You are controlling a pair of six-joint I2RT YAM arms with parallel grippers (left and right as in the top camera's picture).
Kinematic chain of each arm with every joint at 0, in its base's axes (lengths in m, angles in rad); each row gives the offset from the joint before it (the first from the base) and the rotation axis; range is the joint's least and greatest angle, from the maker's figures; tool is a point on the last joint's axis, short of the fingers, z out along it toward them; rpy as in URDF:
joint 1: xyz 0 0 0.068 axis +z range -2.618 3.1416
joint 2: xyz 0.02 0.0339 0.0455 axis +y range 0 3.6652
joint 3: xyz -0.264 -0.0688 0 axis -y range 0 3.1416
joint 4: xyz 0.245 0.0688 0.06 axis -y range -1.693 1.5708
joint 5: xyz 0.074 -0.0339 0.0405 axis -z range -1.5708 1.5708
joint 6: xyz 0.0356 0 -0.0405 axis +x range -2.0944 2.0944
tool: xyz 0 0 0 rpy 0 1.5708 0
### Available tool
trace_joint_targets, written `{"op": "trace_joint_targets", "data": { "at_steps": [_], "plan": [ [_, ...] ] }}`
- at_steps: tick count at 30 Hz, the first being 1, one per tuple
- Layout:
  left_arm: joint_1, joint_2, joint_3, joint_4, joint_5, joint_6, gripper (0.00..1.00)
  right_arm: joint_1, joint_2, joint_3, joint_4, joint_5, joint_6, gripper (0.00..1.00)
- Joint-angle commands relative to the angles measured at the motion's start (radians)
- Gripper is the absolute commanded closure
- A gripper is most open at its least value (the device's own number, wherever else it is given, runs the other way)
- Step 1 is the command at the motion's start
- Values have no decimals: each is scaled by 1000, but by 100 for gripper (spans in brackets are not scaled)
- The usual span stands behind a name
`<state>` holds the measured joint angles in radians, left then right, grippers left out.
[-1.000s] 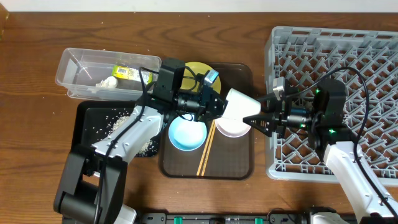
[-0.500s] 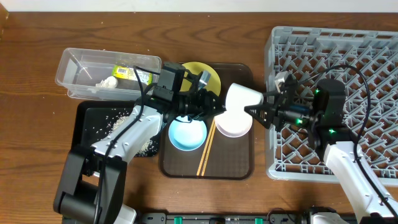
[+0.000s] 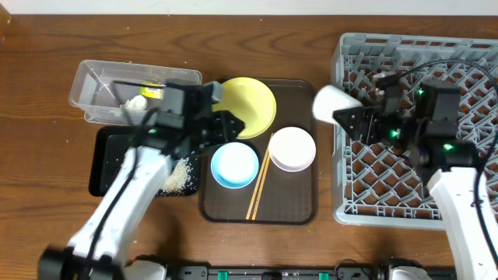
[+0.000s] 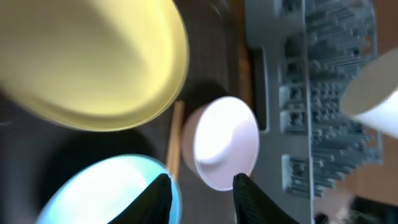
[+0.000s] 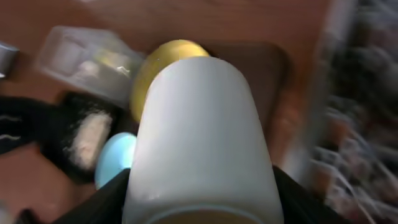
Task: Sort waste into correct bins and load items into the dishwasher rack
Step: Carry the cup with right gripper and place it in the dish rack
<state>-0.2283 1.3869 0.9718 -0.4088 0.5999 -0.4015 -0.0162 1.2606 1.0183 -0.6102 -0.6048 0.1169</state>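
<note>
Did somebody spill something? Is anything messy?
Loose white rice is strewn over the black tray, heaped at its edge nearest the blue bowl. It looks messy, but none shows on the wooden table.

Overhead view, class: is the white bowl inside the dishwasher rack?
No, the white bowl sits on the brown tray, outside the dishwasher rack.

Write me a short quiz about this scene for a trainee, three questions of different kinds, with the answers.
1. True or false: the right gripper holds the cup.
2. Where do the chopsticks lie? A: on the brown tray, between the blue bowl and the white bowl. B: inside the blue bowl. C: across the white bowl.
3. Fill in: the snack wrapper lies in the ____ tub.
Key: 1 true; 2 A; 3 clear.
</note>
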Motion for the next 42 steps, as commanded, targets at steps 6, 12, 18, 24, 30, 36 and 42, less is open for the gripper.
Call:
{"op": "trace_joint_targets", "data": {
  "at_steps": [6, 12, 18, 24, 30, 36, 42],
  "plan": [
    [62, -172, 11, -176, -212, 95, 60, -54, -15, 226, -359, 604, -5, 99],
    [62, -198, 11, -204, -246, 94, 59, -153, -13, 261, -484, 792, 48, 99],
    [62, -197, 11, -204, -247, 94, 58, -287, 5, 254, -547, 780, 63, 98],
    [62, -197, 11, -204, -247, 94, 58, -352, 29, 189, -553, 714, 70, 97],
    [62, -198, 11, -206, -247, 94, 58, -358, 72, 104, -523, 702, 77, 94],
    [62, -197, 11, -211, -247, 94, 58, -358, 109, 13, -445, 702, 108, 90],
    [62, -197, 11, -220, -247, 94, 58, -357, 127, -3, -406, 701, 108, 41]
  ]
}}
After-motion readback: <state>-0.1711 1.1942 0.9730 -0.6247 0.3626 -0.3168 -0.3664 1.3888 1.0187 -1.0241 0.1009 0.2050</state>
